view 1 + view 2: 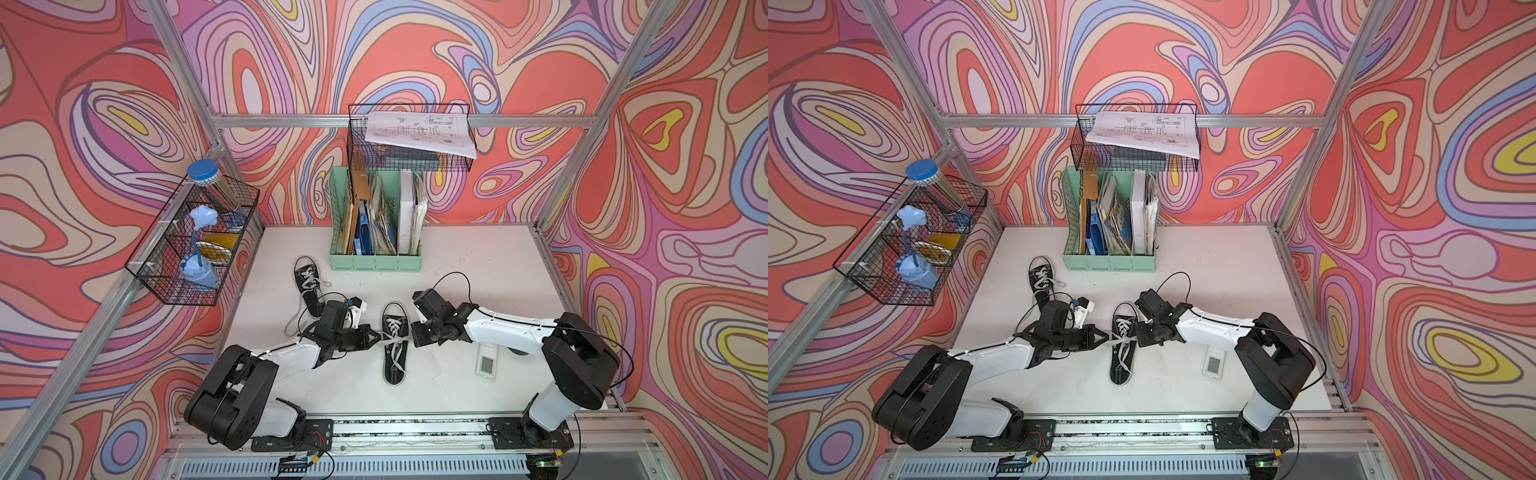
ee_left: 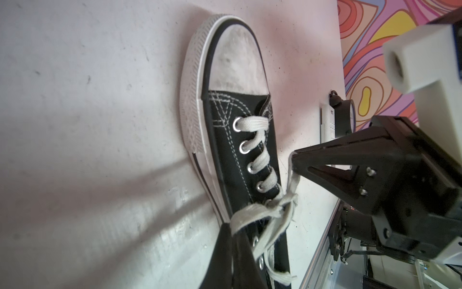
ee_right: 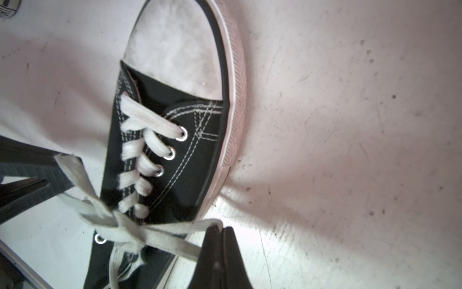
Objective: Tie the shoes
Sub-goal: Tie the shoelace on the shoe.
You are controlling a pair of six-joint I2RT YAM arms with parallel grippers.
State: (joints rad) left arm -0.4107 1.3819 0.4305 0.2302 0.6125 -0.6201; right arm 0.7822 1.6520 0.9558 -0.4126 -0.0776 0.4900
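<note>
The left gripper [image 1: 376,337] has its jaws pressed together on a loop of the white lace [image 2: 252,215], pinched at the very tips. The right gripper [image 1: 410,338] is likewise closed; in the right wrist view its fingers [image 3: 212,255] meet flat with the other loop nipped between them. The two loops run taut to a knot [image 3: 122,225] over the tongue, and the loose lace ends trail down over the shoe's opening.

The middle shoe [image 1: 394,368] lies upright on the desk [image 1: 478,270], about midway between the left and right edges and nearer the front edge, its toe towards the back edge. The jaws face each other across it, one on each side, just above its upper eyelets.

The second shoe [image 1: 308,286] lies towards the left edge, farther back, partly hidden by the left arm's wrist, with its laces loose on the desk. A mint green file holder [image 1: 376,262] stands at the back edge, well apart from both grippers. A small white device with a screen [image 1: 487,361] lies just beside the right arm, on the side towards the front edge. Nothing lies between the jaws but the shoe and its lace.
</note>
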